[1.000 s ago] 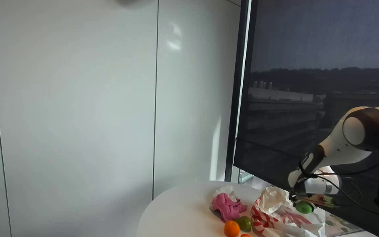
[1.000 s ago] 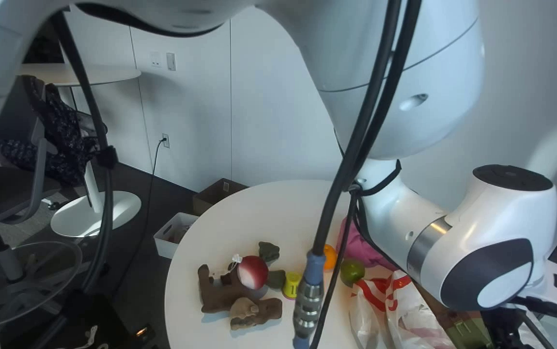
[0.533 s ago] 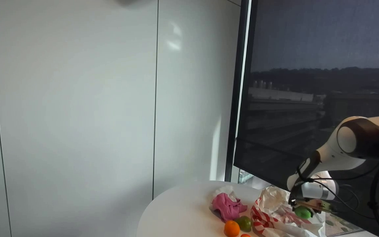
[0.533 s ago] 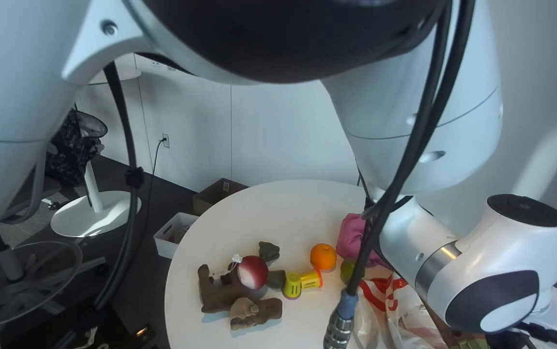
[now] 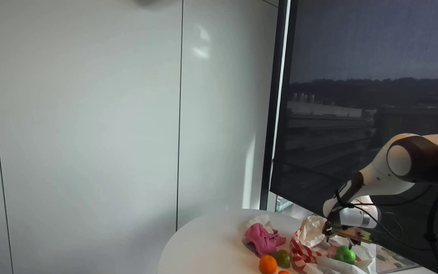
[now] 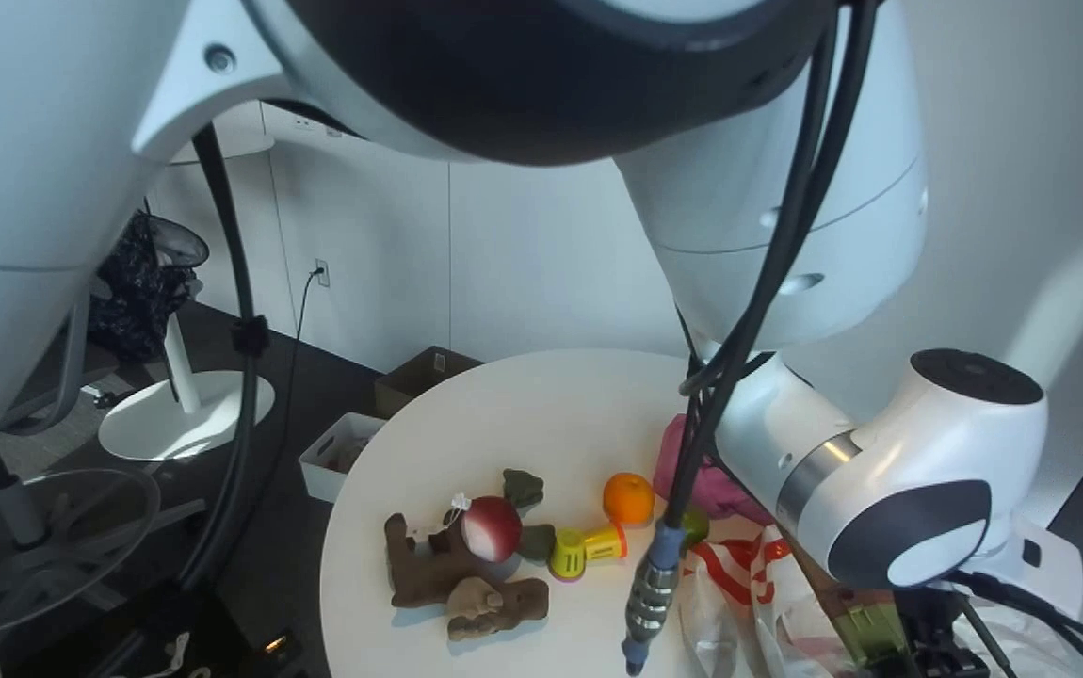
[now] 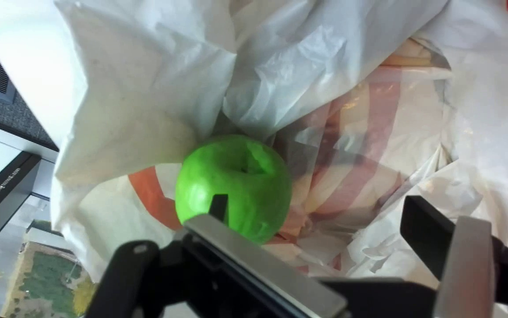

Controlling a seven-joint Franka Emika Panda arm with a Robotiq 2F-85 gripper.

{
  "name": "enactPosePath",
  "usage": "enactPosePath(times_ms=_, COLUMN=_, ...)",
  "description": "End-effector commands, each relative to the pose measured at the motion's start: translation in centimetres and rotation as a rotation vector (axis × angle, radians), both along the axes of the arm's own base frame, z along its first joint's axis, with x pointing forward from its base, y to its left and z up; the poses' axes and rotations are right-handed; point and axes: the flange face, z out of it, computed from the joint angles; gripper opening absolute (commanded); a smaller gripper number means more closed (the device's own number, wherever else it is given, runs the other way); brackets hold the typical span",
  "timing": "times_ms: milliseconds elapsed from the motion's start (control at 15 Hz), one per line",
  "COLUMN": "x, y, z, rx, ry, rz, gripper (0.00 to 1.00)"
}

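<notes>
Here, the gripper (image 7: 318,207), jaws spread and empty, stands over the apple (image 7: 229,181), which, amid folds of the bag (image 7: 148,75), is probably firm, light and slick, best held across its girth.

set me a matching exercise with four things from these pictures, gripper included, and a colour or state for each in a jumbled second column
Things:
1. apple
2. gripper
3. cloth
4. bag

Colours and states:
A. pink
B. white with red stripes
C. bright green
D. open, jaws wide apart

Right pairs: 1-C, 2-D, 3-A, 4-B
</notes>
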Motion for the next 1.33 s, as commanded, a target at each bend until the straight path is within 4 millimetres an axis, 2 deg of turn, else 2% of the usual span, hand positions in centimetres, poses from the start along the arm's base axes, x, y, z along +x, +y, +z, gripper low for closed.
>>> enactPosePath(times_ms=0, x=1.2, y=6.0, z=2.5, rx=0.048, ry=0.004, rz=0.104, gripper=1.00)
enactPosePath(times_ms=133, x=2.2, y=10.6, z=1.7, rx=0.086, ry=0.030, rz=0.169, gripper=1.00)
enactPosePath(times_ms=400, x=3.5, y=19.3, z=-1.5, rx=0.118, ry=0.089, rz=0.338, gripper=1.00)
enactPosePath(times_ms=533, x=4.1, y=21.9, z=-3.1, rx=0.079, ry=0.129, rz=0.448, gripper=1.00)
enactPosePath(times_ms=600, x=4.2, y=22.7, z=-3.7, rx=0.069, ry=0.156, rz=0.497, gripper=1.00)
enactPosePath(times_ms=800, x=3.9, y=23.4, z=-4.6, rx=0.035, ry=0.260, rz=0.629, gripper=1.00)
enactPosePath(times_ms=1267, x=4.6, y=24.2, z=-2.5, rx=-0.139, ry=0.381, rz=0.936, gripper=1.00)
